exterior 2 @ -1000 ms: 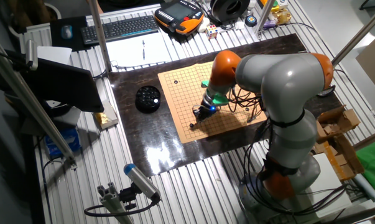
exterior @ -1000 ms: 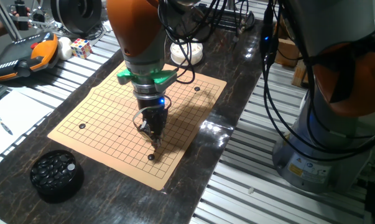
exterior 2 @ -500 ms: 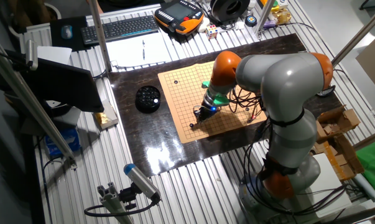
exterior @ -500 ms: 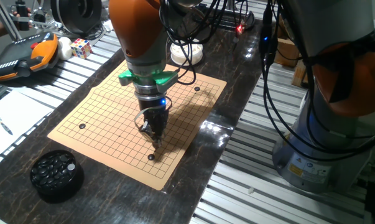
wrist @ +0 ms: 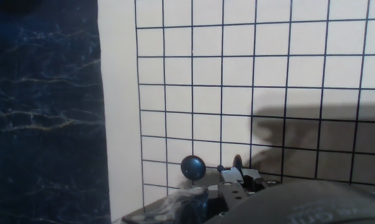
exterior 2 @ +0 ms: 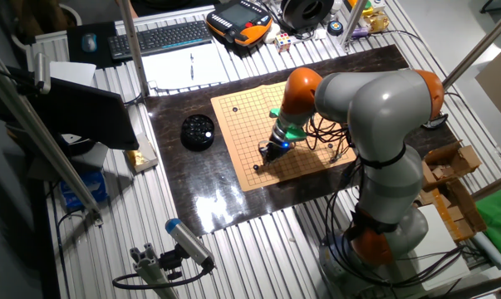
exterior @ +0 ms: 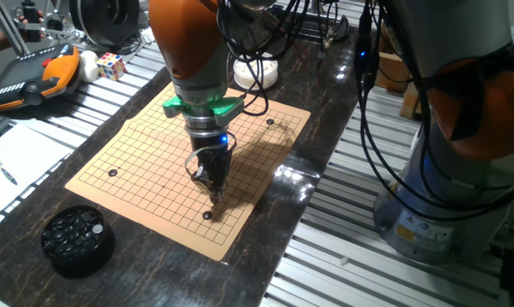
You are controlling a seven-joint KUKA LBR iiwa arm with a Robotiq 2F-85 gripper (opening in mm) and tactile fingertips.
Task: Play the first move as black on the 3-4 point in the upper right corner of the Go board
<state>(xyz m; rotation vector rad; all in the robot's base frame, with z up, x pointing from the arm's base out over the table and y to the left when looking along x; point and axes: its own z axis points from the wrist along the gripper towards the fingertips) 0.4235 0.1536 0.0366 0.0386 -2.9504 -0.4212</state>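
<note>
Dark marble tabletop (exterior: 325,111) carries the Go board (exterior: 146,162), where our gripper (exterior: 210,189) hangs low, jaws too hidden to tell whether they hold anything, and a black stone (wrist: 193,167) sits on the grid just beside its fingertips.

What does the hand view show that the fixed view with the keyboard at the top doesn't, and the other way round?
Only the hand view shows the grid lines up close. Only the fixed view shows the whole arm, the bowl of black stones beside the board, the keyboard and the orange pendant. Both show the board, the dark marble tabletop and the gripper low over the board.
</note>
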